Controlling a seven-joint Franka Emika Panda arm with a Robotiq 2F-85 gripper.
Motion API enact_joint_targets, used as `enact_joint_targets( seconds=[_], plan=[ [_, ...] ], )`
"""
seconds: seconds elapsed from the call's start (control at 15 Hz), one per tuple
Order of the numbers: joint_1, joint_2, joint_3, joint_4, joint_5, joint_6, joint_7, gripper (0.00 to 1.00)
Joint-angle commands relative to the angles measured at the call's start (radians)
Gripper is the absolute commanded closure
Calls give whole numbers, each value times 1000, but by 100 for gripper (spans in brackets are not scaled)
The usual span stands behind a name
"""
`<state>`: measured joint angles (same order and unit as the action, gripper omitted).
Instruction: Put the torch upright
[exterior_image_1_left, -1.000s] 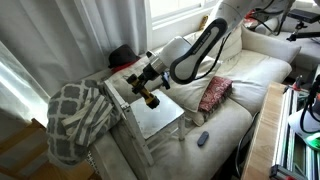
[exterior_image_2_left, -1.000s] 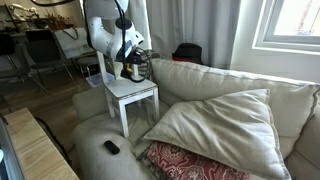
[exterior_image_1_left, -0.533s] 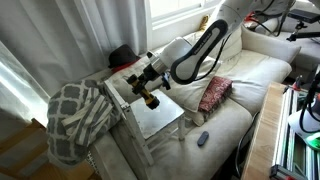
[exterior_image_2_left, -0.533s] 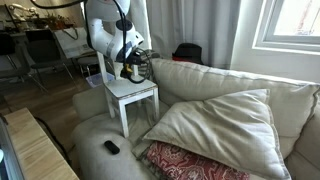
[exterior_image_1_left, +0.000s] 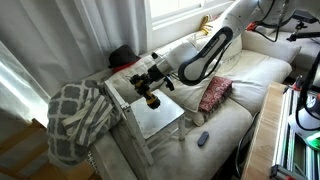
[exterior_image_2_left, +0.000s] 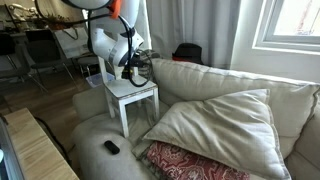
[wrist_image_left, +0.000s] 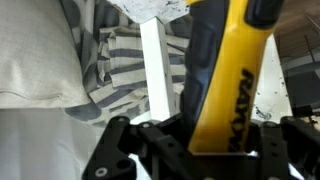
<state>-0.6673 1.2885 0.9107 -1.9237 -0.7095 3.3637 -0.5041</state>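
The torch (wrist_image_left: 228, 75) fills the wrist view: a yellow-gold body with black lettering and a black part beside it, clamped between the black fingers of my gripper (wrist_image_left: 205, 140). In an exterior view the gripper (exterior_image_1_left: 150, 87) holds the torch (exterior_image_1_left: 152, 99) just above the small white chair (exterior_image_1_left: 160, 122), its black end pointing down. It also shows in an exterior view (exterior_image_2_left: 133, 72), roughly upright over the white chair (exterior_image_2_left: 140, 95). Whether the torch touches the seat I cannot tell.
A checked blanket (exterior_image_1_left: 75, 115) hangs beside the chair. The beige sofa (exterior_image_2_left: 230, 120) carries a large cushion, a red patterned pillow (exterior_image_1_left: 214, 94) and a small flat dark remote (exterior_image_1_left: 202, 139), which also shows in an exterior view (exterior_image_2_left: 111, 147). Curtains and a window stand behind.
The arm has shifted slightly, turning the gripper a little with the torch still over the white chair. Nothing else moved.
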Motion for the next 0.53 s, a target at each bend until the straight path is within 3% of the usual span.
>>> enact_joint_targets(
  seconds=[0.0,0.27,0.33,0.4,0.47],
  plan=[
    [-137,175,96,-31,-151,14,-108,95],
    [-226,296,119,-49,-278,-53,-191,95],
    [-208,204,79,-119,-247,10,-164,95],
    [-176,220,74,-48,-228,-16,-148,80],
    [-185,220,70,-68,-229,-12,-158,80]
  ],
)
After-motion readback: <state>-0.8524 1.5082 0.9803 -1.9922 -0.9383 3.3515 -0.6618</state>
